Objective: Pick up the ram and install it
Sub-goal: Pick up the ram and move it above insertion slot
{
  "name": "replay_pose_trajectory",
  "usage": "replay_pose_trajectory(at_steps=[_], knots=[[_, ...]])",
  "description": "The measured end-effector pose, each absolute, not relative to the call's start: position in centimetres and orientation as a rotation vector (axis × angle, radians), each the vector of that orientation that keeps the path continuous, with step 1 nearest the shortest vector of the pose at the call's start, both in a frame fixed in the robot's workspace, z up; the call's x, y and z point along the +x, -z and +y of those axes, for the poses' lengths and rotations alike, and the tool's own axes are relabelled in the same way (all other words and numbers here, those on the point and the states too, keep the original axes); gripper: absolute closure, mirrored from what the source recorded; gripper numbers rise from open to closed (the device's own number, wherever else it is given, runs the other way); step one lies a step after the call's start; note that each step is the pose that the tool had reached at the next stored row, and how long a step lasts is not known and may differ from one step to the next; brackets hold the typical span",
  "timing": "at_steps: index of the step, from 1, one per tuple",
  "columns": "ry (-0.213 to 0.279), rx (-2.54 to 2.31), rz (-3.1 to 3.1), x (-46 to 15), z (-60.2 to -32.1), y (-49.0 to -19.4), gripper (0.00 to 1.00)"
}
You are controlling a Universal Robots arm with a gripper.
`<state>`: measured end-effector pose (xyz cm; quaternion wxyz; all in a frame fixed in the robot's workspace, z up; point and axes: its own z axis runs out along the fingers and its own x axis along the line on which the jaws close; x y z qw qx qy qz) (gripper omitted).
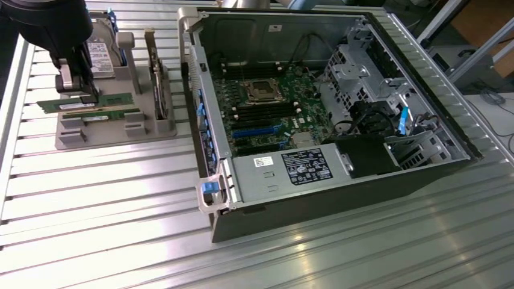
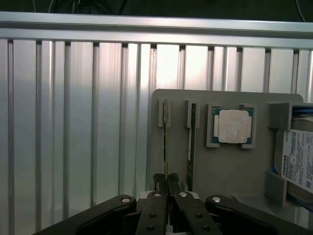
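Note:
Two green ram sticks, one standing in a grey holder [image 1: 112, 135] and one held above it, are at the exterior view's left. My gripper [image 1: 83, 93] holds the nearer ram [image 1: 112, 100], which is lifted out of its holder slots. In the wrist view my gripper [image 2: 167, 182] is shut on the thin top edge of this ram [image 2: 165, 147], one finger on each side. The other stick [image 1: 108, 111] [image 2: 190, 142] stands parallel beside it, untouched. The open computer case [image 1: 401, 54] lies to the exterior view's right, with black memory slots [image 1: 261, 111] on its motherboard.
The holder [image 2: 230, 166] also carries a square silver processor [image 2: 234, 126] and a hard drive [image 2: 299, 159] [image 1: 100, 51]. A card [image 1: 158, 78] stands upright in the holder's edge next to the case. The ribbed metal table [image 1: 105, 198] runs all round.

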<state>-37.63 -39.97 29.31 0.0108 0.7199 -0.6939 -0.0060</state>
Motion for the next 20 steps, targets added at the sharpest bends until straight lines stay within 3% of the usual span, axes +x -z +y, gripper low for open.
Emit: replay_pose_trajectory(at_steps=[20], knots=[[0.019, 2.246, -2.165, -37.6, -40.0, -30.6, 0.88]])
